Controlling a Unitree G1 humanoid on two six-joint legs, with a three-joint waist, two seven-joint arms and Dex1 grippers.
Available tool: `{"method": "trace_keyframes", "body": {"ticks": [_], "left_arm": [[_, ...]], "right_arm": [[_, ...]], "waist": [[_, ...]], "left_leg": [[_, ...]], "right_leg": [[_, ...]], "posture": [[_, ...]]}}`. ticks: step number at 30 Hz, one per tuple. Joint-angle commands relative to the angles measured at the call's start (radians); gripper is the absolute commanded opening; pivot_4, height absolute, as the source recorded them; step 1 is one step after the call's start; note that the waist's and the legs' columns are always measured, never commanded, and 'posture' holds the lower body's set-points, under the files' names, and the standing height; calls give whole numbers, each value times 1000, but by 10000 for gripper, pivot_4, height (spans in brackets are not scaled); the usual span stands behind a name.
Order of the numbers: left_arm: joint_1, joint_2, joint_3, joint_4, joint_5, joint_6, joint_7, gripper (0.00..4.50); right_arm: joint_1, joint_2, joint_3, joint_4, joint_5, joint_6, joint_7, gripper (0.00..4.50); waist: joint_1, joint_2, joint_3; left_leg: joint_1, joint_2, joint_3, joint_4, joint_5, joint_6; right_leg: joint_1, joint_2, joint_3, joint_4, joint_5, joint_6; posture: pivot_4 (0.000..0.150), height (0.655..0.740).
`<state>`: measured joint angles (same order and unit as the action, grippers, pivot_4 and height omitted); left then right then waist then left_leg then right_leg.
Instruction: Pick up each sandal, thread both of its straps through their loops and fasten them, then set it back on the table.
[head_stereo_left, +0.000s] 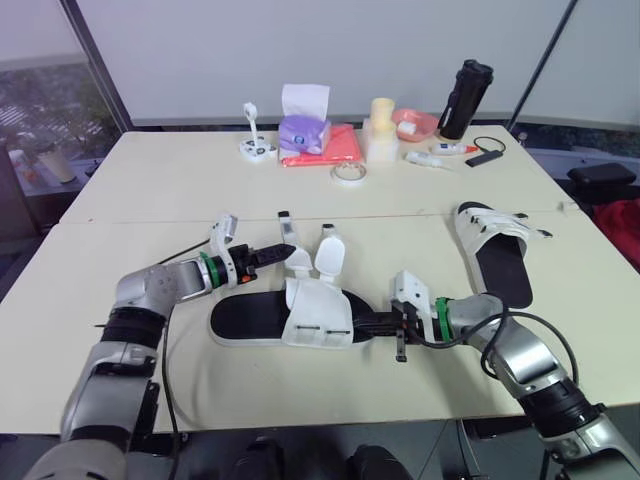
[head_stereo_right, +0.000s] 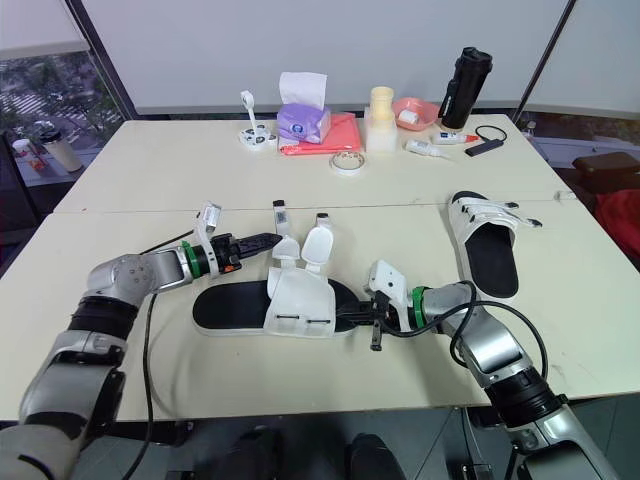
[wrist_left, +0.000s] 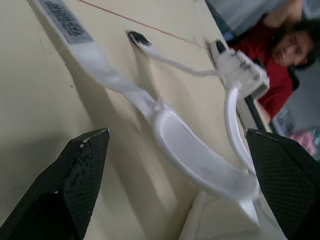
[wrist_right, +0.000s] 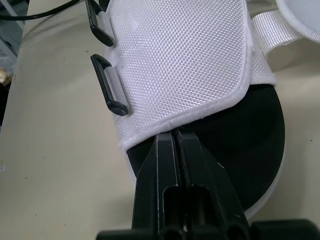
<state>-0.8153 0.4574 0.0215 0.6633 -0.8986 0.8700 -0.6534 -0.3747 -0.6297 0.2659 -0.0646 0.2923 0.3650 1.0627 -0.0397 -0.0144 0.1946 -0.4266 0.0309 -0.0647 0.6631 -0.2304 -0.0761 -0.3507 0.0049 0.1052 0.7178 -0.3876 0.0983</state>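
Nearest, one sandal (head_stereo_left: 250, 318) lies flat on the surface (head_stereo_left: 150, 190), black footbed up, its two white straps (head_stereo_left: 329, 252) undone and standing. Right tool (head_stereo_left: 386, 327) is clenched at the hem of its white upper; whether it pinches fabric is hard to make out. Left tool (head_stereo_left: 288, 250) is spread wide around a strap without touching it. A second sandal (head_stereo_left: 498, 250) lies well apart to the right. Beyond stand a tissue box (head_stereo_left: 303, 130), tape roll (head_stereo_left: 349, 173) and black bottle (head_stereo_left: 466, 98).

Tissue box (head_stereo_left: 303, 130), tape roll (head_stereo_left: 349, 173) and black bottle (head_stereo_left: 466, 98)
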Motion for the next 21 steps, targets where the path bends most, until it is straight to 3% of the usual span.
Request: {"method": "trace_keyframes", "body": {"ticks": [1,7,10,16,21], "left_arm": [[-83,-45,75,114,49,-27,-1,45000],[-221,-125,178,394,148,-212,10,45000],[-249,-135,194,467,205,-263,-23,32203],[-281,-147,228,515,282,-297,-65,1127],[-307,-133,224,496,339,-326,-115,200]], "right_arm": [[13,13,24,18,-39,23,-19,559],[7,29,26,8,-53,24,-30,559],[7,31,24,5,-54,26,-34,0],[10,33,21,0,-56,27,-43,0],[11,33,17,3,-59,24,-46,0]], "waist": [[-3,0,0],[-8,-1,0],[-9,-1,0],[-6,-1,0],[-6,-1,0]], "left_leg": [[0,0,0,0,0,0],[0,0,0,0,0,0],[0,0,1,-1,0,0],[0,0,1,-1,0,0],[0,0,1,-1,0,0]], "right_leg": [[0,0,0,0,0,0],[-1,0,0,0,0,0],[-1,0,0,0,0,0],[-1,0,0,0,0,0],[-1,0,0,0,0,0]], "posture": [[1500,7400],[1500,7400],[1500,7400],[1500,7400],[1500,7400]]}}
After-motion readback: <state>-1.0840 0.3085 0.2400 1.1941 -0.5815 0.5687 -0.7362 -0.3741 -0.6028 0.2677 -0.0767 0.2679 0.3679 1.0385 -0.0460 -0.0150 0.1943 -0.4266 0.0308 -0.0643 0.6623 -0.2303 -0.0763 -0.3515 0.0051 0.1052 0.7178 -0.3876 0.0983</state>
